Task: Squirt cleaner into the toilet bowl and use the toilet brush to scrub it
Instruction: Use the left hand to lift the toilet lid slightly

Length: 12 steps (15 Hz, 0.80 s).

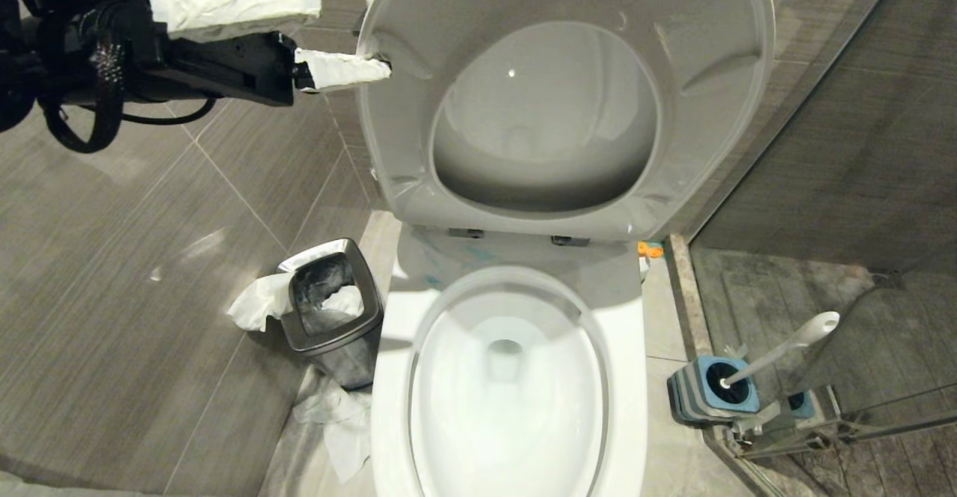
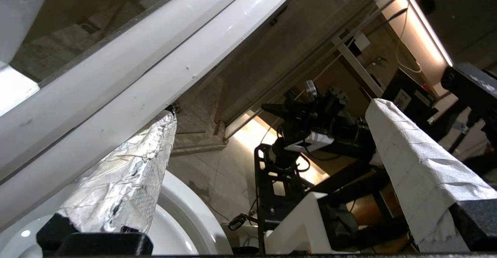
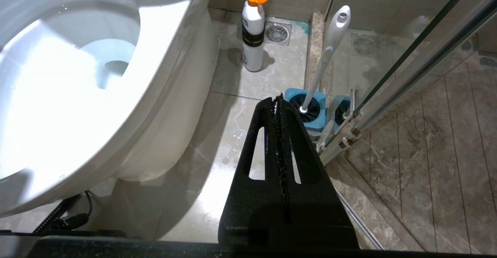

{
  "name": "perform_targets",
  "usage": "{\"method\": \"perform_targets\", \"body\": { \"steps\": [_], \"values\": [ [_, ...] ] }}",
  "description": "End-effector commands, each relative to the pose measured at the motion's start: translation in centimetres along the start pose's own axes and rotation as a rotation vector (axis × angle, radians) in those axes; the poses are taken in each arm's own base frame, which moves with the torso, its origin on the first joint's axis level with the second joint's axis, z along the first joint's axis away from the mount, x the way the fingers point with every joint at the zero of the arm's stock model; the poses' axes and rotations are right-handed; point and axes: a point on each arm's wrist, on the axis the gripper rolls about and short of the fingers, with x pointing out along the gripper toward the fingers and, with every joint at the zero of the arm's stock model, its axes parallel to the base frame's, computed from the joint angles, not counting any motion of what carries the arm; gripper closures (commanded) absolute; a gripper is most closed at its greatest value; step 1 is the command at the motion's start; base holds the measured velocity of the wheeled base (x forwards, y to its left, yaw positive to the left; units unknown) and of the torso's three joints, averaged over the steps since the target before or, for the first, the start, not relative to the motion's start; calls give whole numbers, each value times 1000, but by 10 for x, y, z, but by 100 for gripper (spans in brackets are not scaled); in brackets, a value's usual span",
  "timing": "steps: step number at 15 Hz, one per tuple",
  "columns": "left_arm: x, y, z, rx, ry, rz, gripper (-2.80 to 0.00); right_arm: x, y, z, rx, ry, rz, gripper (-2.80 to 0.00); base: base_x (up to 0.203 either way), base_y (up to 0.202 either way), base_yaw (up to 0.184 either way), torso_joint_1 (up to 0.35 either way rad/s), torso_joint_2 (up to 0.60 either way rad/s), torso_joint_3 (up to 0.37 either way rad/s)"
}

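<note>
The white toilet bowl [image 1: 478, 422] [image 3: 58, 75] stands open, its seat and lid [image 1: 561, 108] raised against the wall. Faint teal smears of cleaner [image 1: 441, 258] mark the deck behind the bowl. My left gripper [image 1: 351, 37] [image 2: 271, 108] is open at the lid's left edge. Its fingers are wrapped in white paper, and the lower fingertip [image 1: 374, 69] touches the rim of the seat. The toilet brush [image 1: 785, 351] [image 3: 330, 44] leans in its blue holder [image 1: 710, 392] on the floor to the right. My right gripper [image 3: 276, 99] hangs shut and empty above the floor near the holder.
A white bottle with an orange cap [image 3: 252, 33] stands on the floor beside the toilet, near a floor drain [image 3: 277, 33]. A steel bin [image 1: 329, 310] with tissue stands left of the bowl. A glass shower door [image 1: 822, 183] closes off the right.
</note>
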Motion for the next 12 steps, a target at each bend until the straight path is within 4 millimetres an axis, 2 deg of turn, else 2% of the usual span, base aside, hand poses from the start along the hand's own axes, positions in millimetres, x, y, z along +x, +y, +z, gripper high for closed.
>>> {"method": "perform_targets", "body": {
  "steps": [1, 5, 12],
  "values": [
    [10, 8, 7, -9, -5, -1, -280, 0, 0, 0, 0, 2, 0, 0, 0, 0, 0, 0, 0, 0],
    [30, 13, 13, 6, -58, 105, -280, 0, 0, 0, 0, 2, 0, 0, 0, 0, 0, 0, 0, 0],
    [35, 19, 22, 29, -118, 220, -280, 0, 0, 0, 0, 1, 0, 0, 0, 0, 0, 0, 0, 0]
  ]
}}
